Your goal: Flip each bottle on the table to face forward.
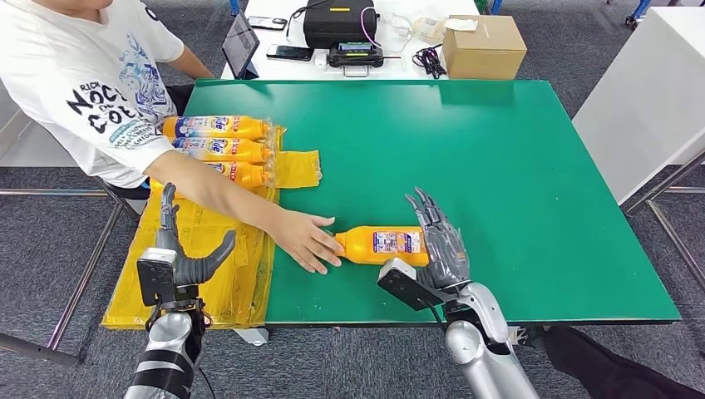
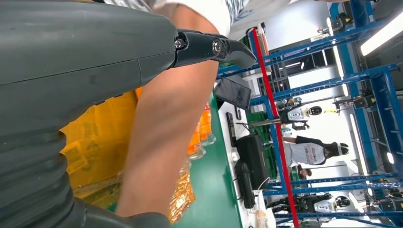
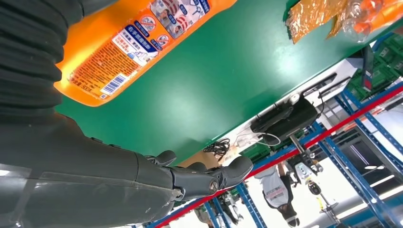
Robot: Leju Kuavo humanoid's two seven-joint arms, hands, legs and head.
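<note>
Green counter (image 1: 499, 166): orange bottle (image 1: 382, 244) lying sideways, person's hand (image 1: 306, 239) on cap end. Right hand (image 1: 441, 245) spread beside bottle; left hand (image 1: 179, 258) empty, fingers apart.

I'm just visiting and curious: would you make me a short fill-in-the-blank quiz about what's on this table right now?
1. The table top is coloured ____.
2. The lone orange bottle near the robot's right hand lies on its ____.
3. A person's hand touches that bottle at its ____ end.
4. The other bottles rest on a flat slab covered in ____ tape.

Missing words: green; side; cap; yellow
</note>
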